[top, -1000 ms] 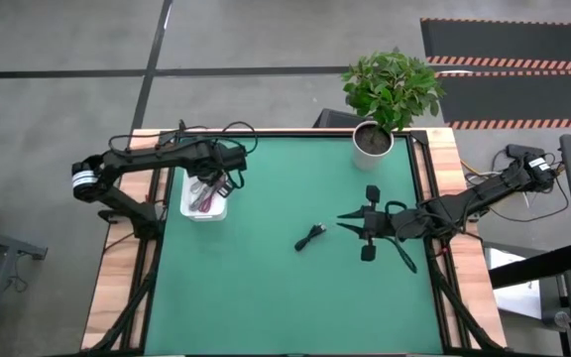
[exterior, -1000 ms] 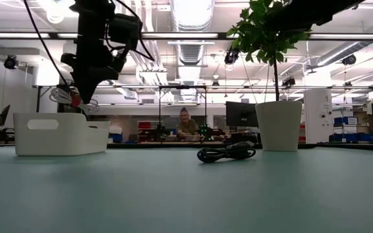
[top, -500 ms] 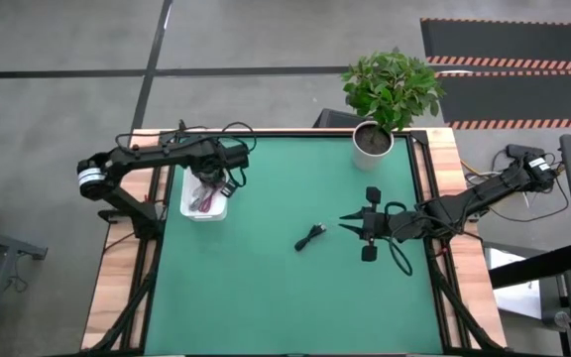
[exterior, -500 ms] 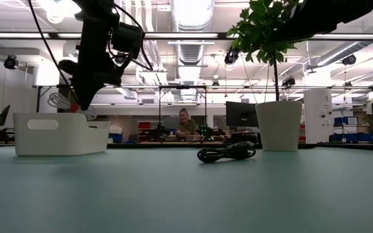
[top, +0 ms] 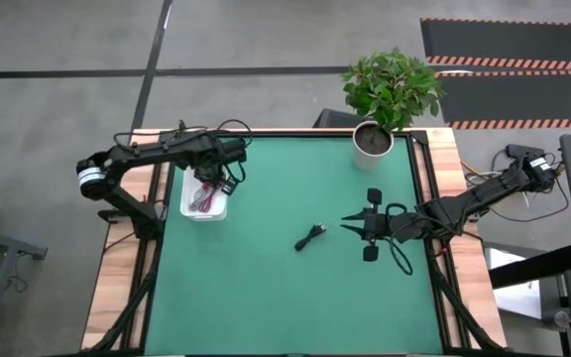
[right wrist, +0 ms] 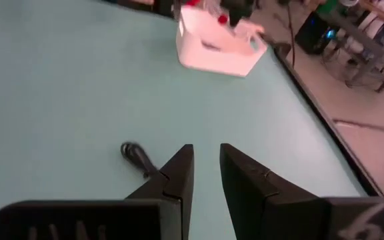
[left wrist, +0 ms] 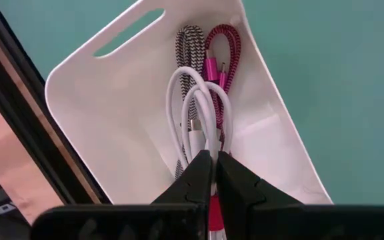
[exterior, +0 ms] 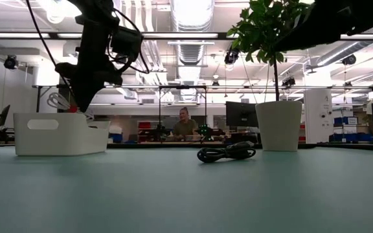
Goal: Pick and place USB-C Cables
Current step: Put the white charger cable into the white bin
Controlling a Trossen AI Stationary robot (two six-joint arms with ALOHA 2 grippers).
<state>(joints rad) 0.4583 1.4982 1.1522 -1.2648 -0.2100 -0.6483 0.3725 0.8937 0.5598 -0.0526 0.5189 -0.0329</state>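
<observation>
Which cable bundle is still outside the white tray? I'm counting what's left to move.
The black cable bundle, lying alone on the green table. The grey and red bundles are in the white plastic tray, and the white one is still held above it.

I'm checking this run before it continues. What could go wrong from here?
The left hand is shut on the white cable above the white tray; the cable may snag the grey cable or red cable on release. The right hand points beside the black cable and could miss it.
</observation>
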